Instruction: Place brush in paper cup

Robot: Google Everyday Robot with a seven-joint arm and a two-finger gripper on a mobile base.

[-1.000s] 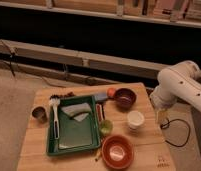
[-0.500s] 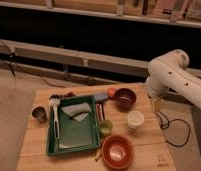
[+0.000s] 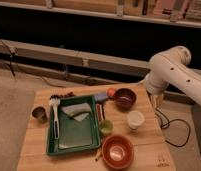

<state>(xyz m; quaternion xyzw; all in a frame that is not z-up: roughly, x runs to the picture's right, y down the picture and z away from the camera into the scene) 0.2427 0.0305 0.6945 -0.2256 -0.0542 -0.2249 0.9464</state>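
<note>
A: Brush [image 3: 55, 121] location?
B: In the tray [image 3: 76, 136], toward desk's left edge. Paper cup [image 3: 135, 119] sits nearer the right edge.
A: Gripper [image 3: 156, 99]?
B: Over right edge; open or closed, cannot tell. Brush likely light, stiff (grasp mid-handle).

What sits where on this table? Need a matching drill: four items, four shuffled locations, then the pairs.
Items:
1. brush
2. paper cup
3. orange bowl
4. end effector

Locations:
A. near the front edge of the table
B. along the left side of the green tray
C. at the table's right edge, beside the dark bowl
D. just right of the small green cup

Pairs: 1-B, 2-D, 3-A, 4-C
</note>
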